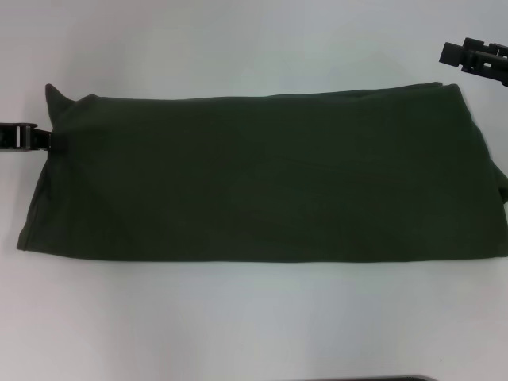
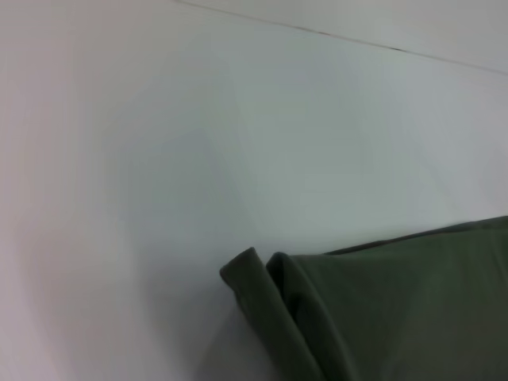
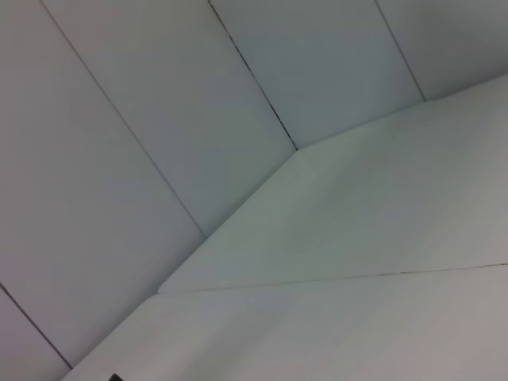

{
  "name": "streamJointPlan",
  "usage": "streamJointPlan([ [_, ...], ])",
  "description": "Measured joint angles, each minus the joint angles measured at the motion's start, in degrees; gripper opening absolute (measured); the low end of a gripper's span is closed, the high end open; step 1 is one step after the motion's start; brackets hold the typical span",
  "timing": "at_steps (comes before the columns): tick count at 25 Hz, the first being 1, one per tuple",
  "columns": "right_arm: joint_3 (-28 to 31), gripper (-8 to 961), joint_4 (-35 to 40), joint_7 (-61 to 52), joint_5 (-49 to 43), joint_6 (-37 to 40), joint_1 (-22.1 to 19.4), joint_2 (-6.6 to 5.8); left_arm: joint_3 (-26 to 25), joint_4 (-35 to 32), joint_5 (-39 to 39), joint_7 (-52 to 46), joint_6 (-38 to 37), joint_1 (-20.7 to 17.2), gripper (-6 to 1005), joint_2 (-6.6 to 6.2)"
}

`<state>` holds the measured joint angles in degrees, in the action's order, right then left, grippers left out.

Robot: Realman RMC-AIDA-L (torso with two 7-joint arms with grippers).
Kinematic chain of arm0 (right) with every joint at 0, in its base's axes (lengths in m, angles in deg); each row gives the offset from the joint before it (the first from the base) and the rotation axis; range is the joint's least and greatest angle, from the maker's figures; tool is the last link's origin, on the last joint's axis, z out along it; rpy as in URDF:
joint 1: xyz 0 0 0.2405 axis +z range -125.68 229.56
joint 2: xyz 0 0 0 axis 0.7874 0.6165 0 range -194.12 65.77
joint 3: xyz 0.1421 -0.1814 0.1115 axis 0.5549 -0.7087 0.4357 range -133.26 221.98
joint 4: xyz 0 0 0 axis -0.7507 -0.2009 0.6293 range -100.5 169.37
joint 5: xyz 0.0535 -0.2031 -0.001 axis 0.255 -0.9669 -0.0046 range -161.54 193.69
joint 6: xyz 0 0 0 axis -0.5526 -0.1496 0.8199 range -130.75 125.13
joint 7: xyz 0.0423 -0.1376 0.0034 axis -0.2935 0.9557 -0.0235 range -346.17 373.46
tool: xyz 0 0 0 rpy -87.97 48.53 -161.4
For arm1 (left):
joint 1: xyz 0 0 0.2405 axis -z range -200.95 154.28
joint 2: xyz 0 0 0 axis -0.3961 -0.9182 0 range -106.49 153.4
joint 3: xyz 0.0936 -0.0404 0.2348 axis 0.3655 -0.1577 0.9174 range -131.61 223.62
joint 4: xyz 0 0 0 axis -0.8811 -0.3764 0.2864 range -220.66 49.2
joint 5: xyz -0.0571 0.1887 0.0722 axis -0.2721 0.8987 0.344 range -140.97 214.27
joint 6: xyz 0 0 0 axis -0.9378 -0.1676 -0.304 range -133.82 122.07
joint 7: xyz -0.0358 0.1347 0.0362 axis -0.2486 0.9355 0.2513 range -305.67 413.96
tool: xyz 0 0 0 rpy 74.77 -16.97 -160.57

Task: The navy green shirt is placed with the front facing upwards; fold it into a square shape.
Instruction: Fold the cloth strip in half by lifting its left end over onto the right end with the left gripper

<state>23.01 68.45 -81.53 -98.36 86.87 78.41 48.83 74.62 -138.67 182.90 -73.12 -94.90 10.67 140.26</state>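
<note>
Nearest the head camera, bare white table (image 1: 254,325) runs below the navy green shirt (image 1: 262,182), which lies flat across the middle of the surface as a long, plain dark green band reaching from the left side almost to the right edge of the view. At its left end, the left gripper (image 1: 32,137) meets the cloth's edge just below a raised, pointed corner; its jaws are pinching the fabric. The left wrist view shows that end of the shirt as doubled, rolled layers held up off the table. At upper right, the right gripper (image 1: 475,57) hangs just beyond the shirt's far right corner, apart from the cloth; its jaw state cannot be told.
</note>
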Motion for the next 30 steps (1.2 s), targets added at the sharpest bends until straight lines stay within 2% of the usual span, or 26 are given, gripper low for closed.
streamJointPlan([
  [10, -0.3, 922, 0.0, -0.7, 0.0, 0.9, 0.4, -0.04, 0.0, 0.3, 3.5, -0.2, 0.7, 0.1, 14, -0.48],
  [17, -0.6, 922, 0.0, -0.9, 0.0, 1.2, 0.2, -0.17, -1.0, 0.0, 4.4, -0.9, 1.0, 0.0, 14, -1.55],
  [30, -1.0, 921, 0.0, -1.0, 0.0, 1.3, -0.2, -0.17, -1.7, 0.3, 6.8, -1.0, 1.1, 0.4, 14, -2.26],
])
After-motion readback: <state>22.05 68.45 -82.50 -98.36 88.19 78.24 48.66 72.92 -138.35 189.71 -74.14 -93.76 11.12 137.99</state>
